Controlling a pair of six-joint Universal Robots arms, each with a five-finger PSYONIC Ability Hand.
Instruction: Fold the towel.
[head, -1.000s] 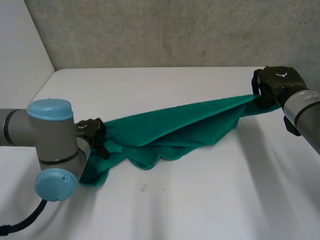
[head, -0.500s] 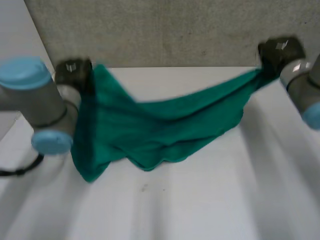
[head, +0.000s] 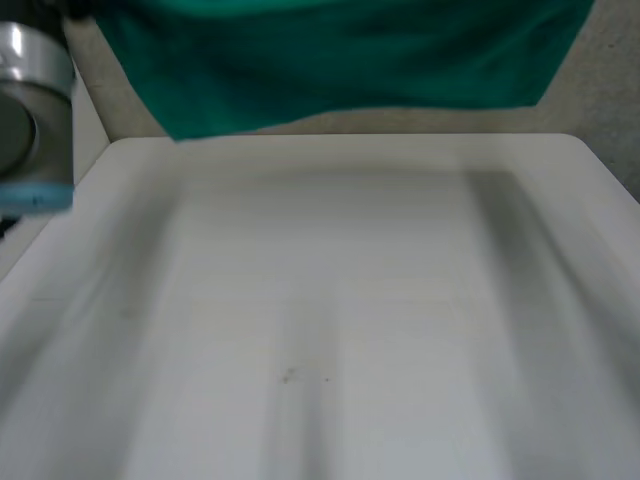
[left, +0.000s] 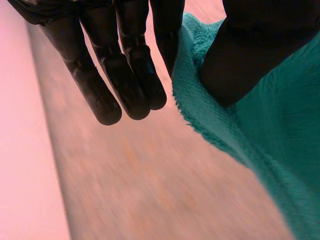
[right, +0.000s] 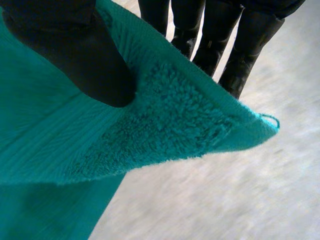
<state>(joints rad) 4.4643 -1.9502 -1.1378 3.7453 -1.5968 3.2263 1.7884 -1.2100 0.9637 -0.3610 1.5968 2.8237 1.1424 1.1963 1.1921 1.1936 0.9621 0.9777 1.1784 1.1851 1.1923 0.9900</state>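
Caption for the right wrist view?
Right hand pinching the green towel near its corner.

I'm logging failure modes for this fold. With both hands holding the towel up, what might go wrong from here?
The left hand pinches just the edge of the towel between thumb and finger, so the cloth may slip out. The right hand holds close to a corner; a tug might free it. The towel hangs clear above the table and may land bunched if lowered unevenly.
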